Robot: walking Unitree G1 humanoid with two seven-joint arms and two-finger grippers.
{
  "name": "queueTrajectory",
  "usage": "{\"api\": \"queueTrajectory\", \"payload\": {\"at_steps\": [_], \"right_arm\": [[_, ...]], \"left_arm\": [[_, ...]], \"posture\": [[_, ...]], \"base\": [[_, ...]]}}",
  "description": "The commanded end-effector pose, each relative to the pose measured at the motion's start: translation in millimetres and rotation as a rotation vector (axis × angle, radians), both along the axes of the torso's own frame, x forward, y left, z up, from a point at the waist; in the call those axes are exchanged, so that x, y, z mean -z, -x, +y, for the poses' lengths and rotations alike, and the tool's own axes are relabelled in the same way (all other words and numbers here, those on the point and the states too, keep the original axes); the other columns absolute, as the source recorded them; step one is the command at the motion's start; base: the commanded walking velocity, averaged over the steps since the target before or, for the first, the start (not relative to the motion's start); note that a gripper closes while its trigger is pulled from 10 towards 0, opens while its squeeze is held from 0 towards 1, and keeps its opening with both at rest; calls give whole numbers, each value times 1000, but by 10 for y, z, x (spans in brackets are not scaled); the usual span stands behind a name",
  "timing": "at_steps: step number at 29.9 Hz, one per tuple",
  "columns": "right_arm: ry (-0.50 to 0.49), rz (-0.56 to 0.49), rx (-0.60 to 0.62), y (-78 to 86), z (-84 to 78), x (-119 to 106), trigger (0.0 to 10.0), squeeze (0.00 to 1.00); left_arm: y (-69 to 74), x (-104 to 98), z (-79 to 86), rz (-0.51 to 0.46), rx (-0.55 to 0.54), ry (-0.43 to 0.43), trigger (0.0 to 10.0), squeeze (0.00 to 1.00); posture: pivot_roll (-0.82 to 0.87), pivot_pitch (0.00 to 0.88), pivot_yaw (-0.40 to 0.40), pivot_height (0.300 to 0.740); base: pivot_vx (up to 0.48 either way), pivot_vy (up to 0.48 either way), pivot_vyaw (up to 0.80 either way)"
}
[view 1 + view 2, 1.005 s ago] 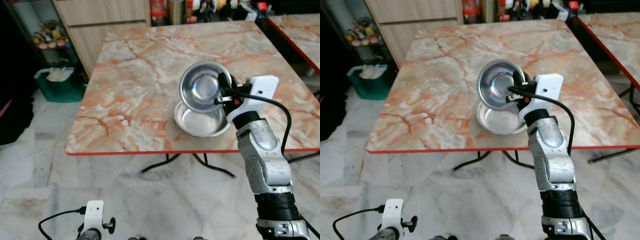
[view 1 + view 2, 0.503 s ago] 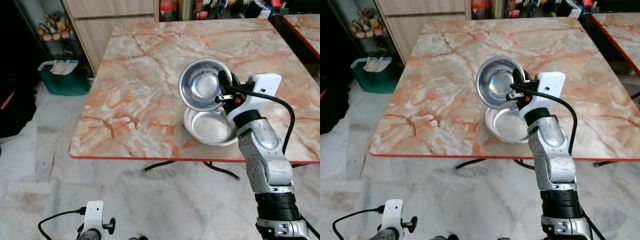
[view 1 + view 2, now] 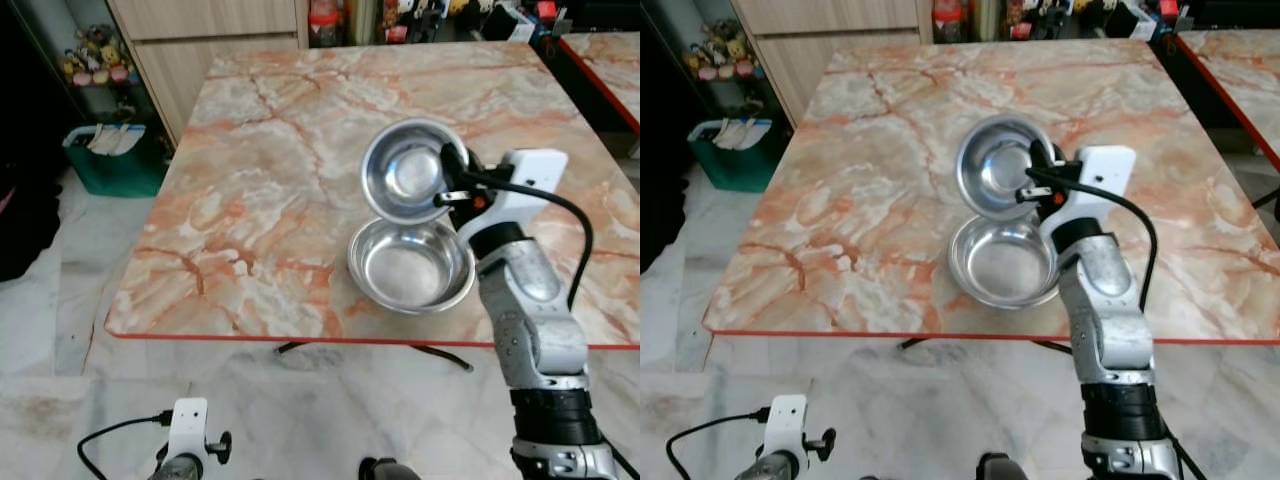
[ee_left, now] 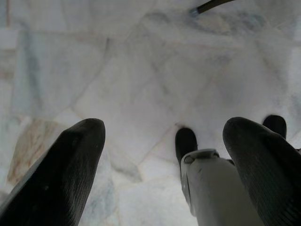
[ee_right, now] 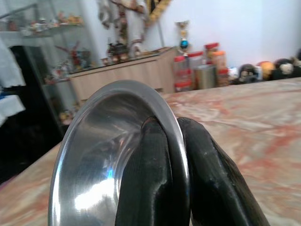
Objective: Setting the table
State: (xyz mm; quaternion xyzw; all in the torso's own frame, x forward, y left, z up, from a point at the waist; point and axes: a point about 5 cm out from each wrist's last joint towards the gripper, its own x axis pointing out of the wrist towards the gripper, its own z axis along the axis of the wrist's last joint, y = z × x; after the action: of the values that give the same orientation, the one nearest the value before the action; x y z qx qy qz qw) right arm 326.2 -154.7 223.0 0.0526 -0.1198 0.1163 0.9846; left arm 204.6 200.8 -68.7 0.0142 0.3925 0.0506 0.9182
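Holding a steel bowl (image 3: 405, 183) up on edge over the marble table (image 3: 260, 170), right gripper (image 3: 450, 185) pinching its rim, one black finger inside and the other outside, as seen clearly from the right wrist. Tilted so the hollow faces the camera, raised above the tabletop. Just below it, second steel bowl (image 3: 410, 266) sitting upright on the table near the front red edge, close to the held one, though can't tell whether the two touch. Left gripper (image 4: 164, 165) hanging low over the pale marble floor (image 4: 141, 70), fingers spread wide with nothing between them. Green bin (image 3: 110, 160) on the floor off the table's far left corner, wooden cabinet (image 3: 200, 30) behind it, jars along the back.
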Motion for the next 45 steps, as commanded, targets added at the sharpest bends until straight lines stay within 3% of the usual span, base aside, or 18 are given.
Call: {"api": "queueTrajectory", "payload": {"at_steps": [1,4,5,12,26,44,45], "right_arm": [[-7,14,5,55,-3,-21,10000,0],[43,150,110,65,-137,132,10000,0],[20,202,158,67,-232,202,10000,0],[-99,335,231,80,-366,373,10000,0],[-206,352,199,74,-309,325,10000,0],[-188,370,183,120,-288,269,10000,0],[-194,411,188,135,-301,357,10000,0]], "left_arm": [[79,41,32,28,-6,-4,10000,0],[74,39,25,28,-2,-3,10000,0],[71,38,22,28,-1,-2,10000,0],[71,38,23,29,1,-1,10000,0],[29,8,41,5,4,-6,10000,0],[39,16,16,2,3,-5,10000,0],[43,18,18,4,5,-5,10000,0]], "posture": [[-86,182,67,740],[-94,186,67,740],[-95,187,68,740],[-90,185,67,740],[-86,181,72,740],[-86,189,71,740],[-85,190,73,740]], "base": [[0,0,0],[0,0,0],[0,0,0],[0,0,0],[0,0,0],[0,0,0],[0,0,0]]}}
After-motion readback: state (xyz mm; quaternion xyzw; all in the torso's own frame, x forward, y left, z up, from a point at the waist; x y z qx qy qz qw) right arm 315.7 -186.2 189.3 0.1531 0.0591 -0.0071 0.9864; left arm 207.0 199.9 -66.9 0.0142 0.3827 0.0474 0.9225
